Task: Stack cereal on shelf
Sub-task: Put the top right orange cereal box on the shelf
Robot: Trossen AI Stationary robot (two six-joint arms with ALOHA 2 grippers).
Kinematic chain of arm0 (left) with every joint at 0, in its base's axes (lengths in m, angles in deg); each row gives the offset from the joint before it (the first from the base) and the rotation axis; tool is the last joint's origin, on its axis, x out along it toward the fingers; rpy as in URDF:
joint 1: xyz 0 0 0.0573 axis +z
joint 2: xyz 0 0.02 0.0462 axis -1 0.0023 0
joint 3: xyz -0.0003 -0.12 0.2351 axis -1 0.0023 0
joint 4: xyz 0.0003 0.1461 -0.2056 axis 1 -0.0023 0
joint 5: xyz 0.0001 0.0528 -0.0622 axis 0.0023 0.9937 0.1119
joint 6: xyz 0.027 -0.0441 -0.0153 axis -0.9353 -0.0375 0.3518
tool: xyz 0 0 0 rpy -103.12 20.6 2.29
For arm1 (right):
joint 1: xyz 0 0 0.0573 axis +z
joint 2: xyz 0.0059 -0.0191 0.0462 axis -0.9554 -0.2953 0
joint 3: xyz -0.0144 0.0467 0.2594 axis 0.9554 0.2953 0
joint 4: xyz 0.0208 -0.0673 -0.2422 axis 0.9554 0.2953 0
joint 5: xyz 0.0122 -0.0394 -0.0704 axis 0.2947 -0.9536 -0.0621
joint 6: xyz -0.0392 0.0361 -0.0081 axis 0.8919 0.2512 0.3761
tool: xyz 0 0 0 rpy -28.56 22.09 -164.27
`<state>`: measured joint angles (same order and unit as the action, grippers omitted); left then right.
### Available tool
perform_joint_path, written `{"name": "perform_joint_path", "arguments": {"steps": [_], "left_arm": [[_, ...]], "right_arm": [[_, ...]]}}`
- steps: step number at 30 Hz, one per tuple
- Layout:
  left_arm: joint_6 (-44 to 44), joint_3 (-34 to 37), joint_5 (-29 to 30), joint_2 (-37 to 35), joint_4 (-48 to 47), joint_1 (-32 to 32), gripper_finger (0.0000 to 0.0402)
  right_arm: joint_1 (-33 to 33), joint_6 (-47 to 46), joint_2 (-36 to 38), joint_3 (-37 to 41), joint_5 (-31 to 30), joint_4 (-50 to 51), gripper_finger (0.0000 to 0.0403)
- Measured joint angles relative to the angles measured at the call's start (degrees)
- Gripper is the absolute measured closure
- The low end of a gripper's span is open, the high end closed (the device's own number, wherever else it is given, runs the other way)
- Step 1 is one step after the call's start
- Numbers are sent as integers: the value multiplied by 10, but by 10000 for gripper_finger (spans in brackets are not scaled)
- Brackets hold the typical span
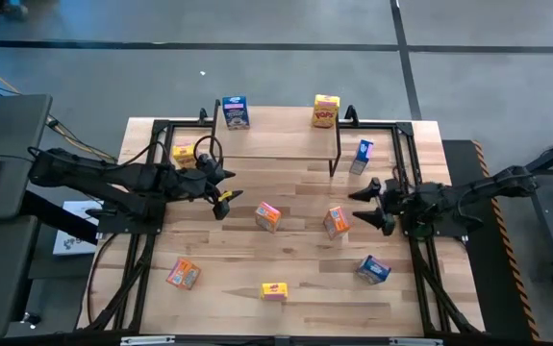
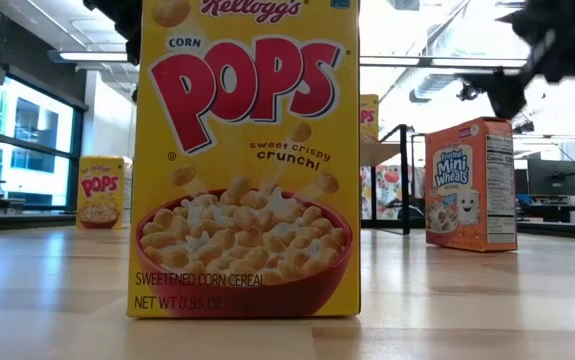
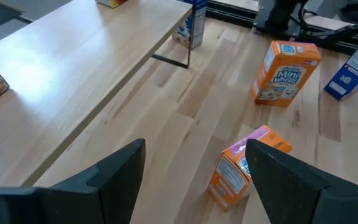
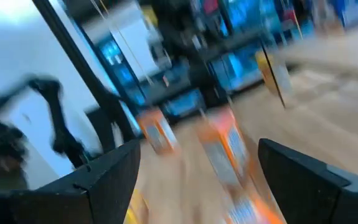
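The shelf point(image 1: 276, 144) stands at the table's far middle, with a blue cereal box point(image 1: 235, 112) and a yellow one point(image 1: 326, 111) upright on its plank top. Another blue box point(image 1: 362, 156) stands by its right legs and a yellow box point(image 1: 184, 154) by its left side. Two orange boxes point(image 1: 268, 216) point(image 1: 336, 221) sit mid-table; in the left wrist view one lies flat point(image 3: 244, 165) and one stands upright point(image 3: 284, 71). My left gripper point(image 1: 220, 187) point(image 3: 194, 146) hovers open left of them. My right gripper point(image 1: 367, 207) point(image 4: 198, 144) hovers open to their right.
Near the front edge there are an orange box point(image 1: 183, 274), a yellow box point(image 1: 274, 291) that fills the low view point(image 2: 245, 160), and a blue box point(image 1: 373, 269). Black frame rails point(image 1: 146, 240) run along the table's left and right sides.
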<state>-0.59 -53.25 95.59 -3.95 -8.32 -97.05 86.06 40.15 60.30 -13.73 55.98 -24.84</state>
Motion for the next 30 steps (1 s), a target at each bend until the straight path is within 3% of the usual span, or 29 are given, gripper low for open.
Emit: {"name": "perform_joint_path", "arguments": {"steps": [3, 6, 9, 12, 16, 20, 22, 30], "left_arm": [[0, 0, 0, 2, -2, 0, 133], [0, 0, 0, 1, -1, 0, 133], [-8, 0, 0, 1, -1, 0, 133], [-21, 0, 0, 1, -1, 0, 133], [-23, 0, 8, 1, -1, 0, 133], [-31, 0, 15, 1, -1, 0, 133], [-31, 0, 15, 1, -1, 0, 133], [-31, 0, 15, 1, -1, 0, 133]], "right_arm": [[0, 22, -10, -61, -3, 45, 84], [-1, 13, -38, -137, -60, 144, 84], [-3, -57, -83, -224, -148, 294, 84], [-9, -158, -134, -303, -176, 434, 84], [-16, -295, -207, -374, -162, 545, 84], [-25, -364, -286, -424, -84, 618, 84], [-27, -383, -324, -447, -60, 640, 84], [-27, -420, -458, -541, -58, 759, 84]]}}
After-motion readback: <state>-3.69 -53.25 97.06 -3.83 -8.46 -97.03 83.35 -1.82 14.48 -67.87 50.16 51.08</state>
